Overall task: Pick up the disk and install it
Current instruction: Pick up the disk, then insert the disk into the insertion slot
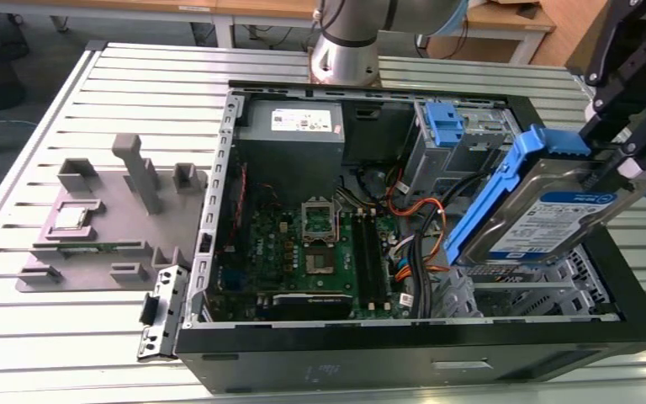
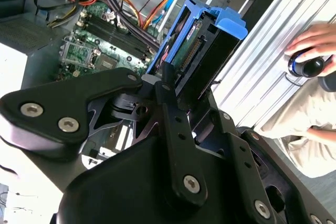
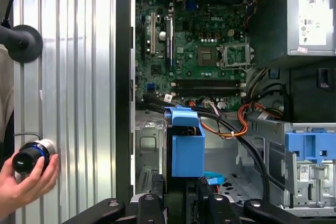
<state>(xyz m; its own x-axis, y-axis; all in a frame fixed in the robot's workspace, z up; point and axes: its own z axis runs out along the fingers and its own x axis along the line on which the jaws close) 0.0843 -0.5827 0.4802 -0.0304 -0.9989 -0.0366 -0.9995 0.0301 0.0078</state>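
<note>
The disk point(image 1: 538, 212) is a silver drive with a white-and-blue label in blue rails. It hangs tilted above the right end of the open computer case point(image 1: 413, 349), blue handle end toward the case's back. My gripper point(image 1: 618, 168) is shut on its upper right end, black fingers on either side. In the second wrist view the disk point(image 2: 206, 38) juts out beyond the gripper point(image 2: 170, 85) over the motherboard. In the first wrist view the disk's blue end point(image 3: 187, 148) sits above the metal drive cage point(image 3: 149, 156) inside the case.
Inside the case are the motherboard point(image 1: 300, 244), a grey power-supply box point(image 1: 292, 124), cables and a lone blue bracket point(image 1: 444, 126) in the upper bay. A grey fixture point(image 1: 110, 210) lies on the slatted table at the exterior view's left. A person's hand point(image 3: 26, 174) holds a round knob beside the case.
</note>
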